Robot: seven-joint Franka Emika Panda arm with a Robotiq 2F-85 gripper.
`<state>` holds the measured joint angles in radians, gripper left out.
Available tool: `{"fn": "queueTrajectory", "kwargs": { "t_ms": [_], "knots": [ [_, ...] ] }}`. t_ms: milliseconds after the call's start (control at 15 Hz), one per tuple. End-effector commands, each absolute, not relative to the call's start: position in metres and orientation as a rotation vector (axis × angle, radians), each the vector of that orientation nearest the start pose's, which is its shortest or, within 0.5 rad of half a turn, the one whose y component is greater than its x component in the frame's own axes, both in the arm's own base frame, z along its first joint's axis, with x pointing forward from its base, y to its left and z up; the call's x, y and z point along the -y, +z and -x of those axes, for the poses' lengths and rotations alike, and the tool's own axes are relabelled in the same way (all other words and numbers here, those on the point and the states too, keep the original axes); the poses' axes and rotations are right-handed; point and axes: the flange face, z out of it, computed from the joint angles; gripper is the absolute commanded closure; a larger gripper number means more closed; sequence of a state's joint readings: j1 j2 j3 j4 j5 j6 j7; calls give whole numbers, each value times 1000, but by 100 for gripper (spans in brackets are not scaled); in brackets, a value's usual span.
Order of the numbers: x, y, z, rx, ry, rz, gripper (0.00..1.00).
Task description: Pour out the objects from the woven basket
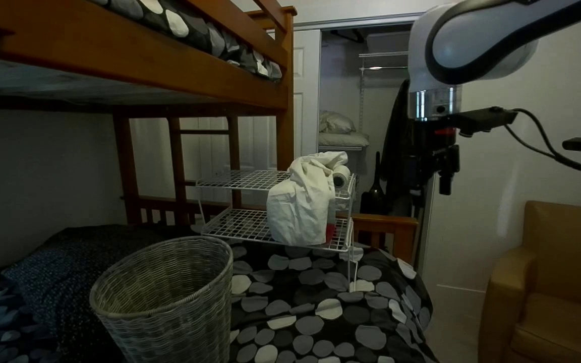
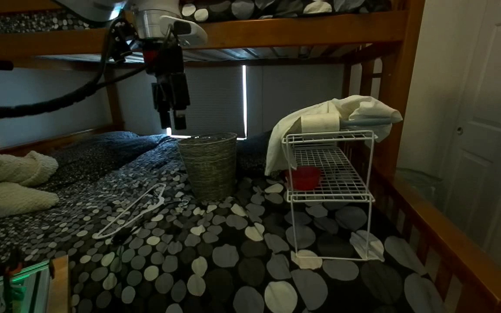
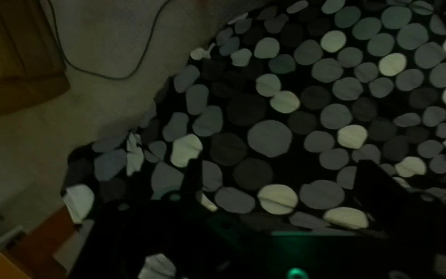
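The woven basket (image 1: 184, 322) is a round grey-beige wicker basket, wider at the rim. It stands upright on the spotted bedspread, and also shows in an exterior view (image 2: 210, 169). Part of its inner wall shows; its bottom is hidden, so I cannot tell what it holds. My gripper (image 1: 429, 187) hangs pointing down, higher than the basket and well apart from it; it also shows in an exterior view (image 2: 172, 122). In the wrist view my gripper (image 3: 279, 164) has its fingers wide apart with bedspread and floor beyond them. The basket is out of the wrist view.
A white wire rack (image 2: 331, 200) stands on the bed, with a white cloth (image 1: 300, 212) and a red bowl (image 2: 306, 178). A white hanger (image 2: 135, 213) and cream blanket (image 2: 11, 204) lie on the bed. The upper bunk rail (image 1: 194, 75) runs overhead. A tan armchair (image 1: 547, 322) stands beside the bed.
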<state>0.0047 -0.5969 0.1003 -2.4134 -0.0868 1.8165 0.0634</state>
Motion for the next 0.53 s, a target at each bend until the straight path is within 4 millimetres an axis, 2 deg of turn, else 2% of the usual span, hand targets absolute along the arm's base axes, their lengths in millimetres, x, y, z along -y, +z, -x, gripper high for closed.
{"fn": "queueTrajectory", "kwargs": {
  "t_ms": [0,67,133,200,267,333,400,467],
  "knots": [
    [-139,540,-371,397,-160,3285,0],
    [-170,549,-367,516,-191,3278,0],
    [-130,541,-365,385,-166,3293,0],
    [-156,546,-361,463,-199,3290,0],
    [-171,550,-359,509,-216,3286,0],
    [-177,551,-359,528,-221,3284,0],
    [-174,546,-362,373,-158,3310,0],
    [-183,537,-375,298,-134,3266,0]
  ]
}}
